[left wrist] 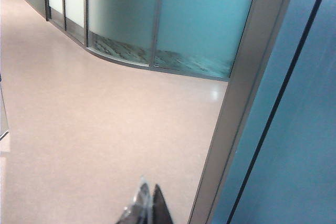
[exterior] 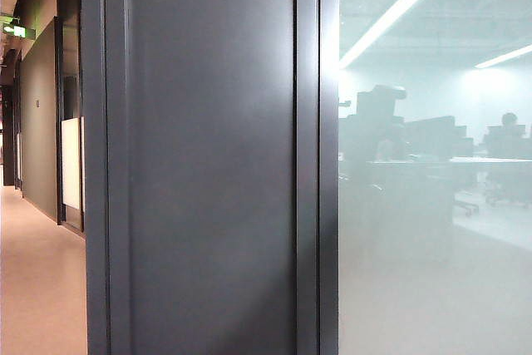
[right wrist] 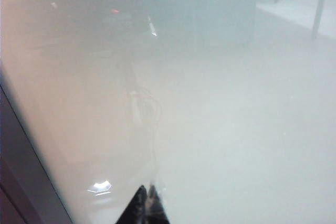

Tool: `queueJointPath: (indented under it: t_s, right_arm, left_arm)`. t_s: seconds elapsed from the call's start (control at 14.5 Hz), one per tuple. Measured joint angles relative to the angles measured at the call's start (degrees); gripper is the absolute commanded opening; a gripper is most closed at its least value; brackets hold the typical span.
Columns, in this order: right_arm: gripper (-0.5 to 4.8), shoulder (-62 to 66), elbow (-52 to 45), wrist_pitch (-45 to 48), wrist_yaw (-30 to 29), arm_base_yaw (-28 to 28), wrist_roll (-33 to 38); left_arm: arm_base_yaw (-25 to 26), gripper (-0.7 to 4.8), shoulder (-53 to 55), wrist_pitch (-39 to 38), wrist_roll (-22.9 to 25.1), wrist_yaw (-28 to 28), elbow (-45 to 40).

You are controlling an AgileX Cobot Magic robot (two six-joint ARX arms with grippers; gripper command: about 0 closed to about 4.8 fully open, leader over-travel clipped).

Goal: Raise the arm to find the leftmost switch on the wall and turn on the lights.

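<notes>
A dark grey wall panel [exterior: 212, 155] filled the exterior view, with frosted glass [exterior: 432, 272] to its right and a corridor floor [exterior: 41, 280] on the left; no switch showed. The left wrist view had the left pincer [left wrist: 148, 211] well above the floor, tips closed on nothing. In the right wrist view the right pincer [right wrist: 146, 206], likewise closed and empty, faced the glass, where the arm [right wrist: 137, 93] appeared only as a hazy reflection. The search step seemed barely begun; next, raise and scan.
</notes>
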Motion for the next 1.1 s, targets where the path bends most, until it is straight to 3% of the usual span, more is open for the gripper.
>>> queueJointPath:
  t_s: [0.76, 0.89, 1.1]
  right_arm:
    - [-0.01, 0.0, 0.0, 0.6, 0.0, 0.0, 0.0]
    - [-0.01, 0.0, 0.0, 6.0, -1.0, 0.0, 0.7]
    - [-0.01, 0.0, 1.3, 17.0, -1.0, 0.0, 1.3]
  left_arm:
    - [0.0, -0.06, 0.0, 1.6, -0.5, 0.0, 0.0]
    - [0.0, -0.06, 0.0, 8.3, -3.7, -0.5, 0.9]
    - [0.0, -0.05, 0.0, 14.1, -3.9, -0.7, 6.7]
